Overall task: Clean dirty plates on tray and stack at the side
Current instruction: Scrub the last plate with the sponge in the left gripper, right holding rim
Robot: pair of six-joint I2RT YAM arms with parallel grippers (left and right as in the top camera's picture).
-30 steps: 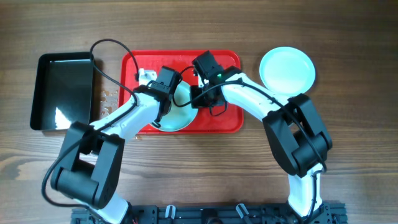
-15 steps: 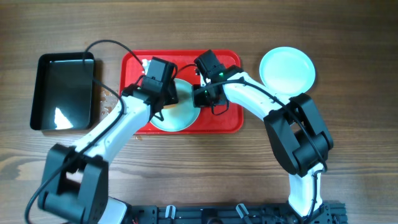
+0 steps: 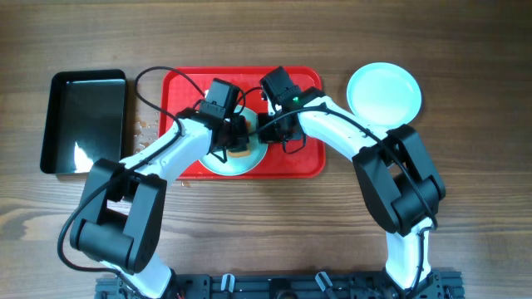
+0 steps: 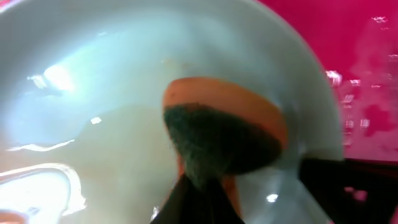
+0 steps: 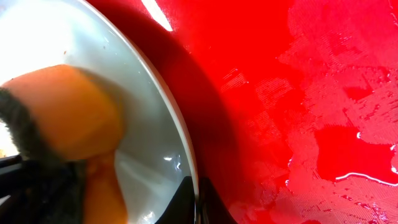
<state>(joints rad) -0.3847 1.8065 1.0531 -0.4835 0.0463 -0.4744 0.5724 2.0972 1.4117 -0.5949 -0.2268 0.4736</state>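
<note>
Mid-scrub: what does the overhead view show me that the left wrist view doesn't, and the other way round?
Only overhead: the black rectangular pan left of the large red plastic tray, and a second pale round plate off the tray's right end. Only left wrist: the dark green scouring face of the orange sponge pressed on the pale round plate, with wet glare on its surface. Both: the sponge, that plate under it, and the red tray.
</note>
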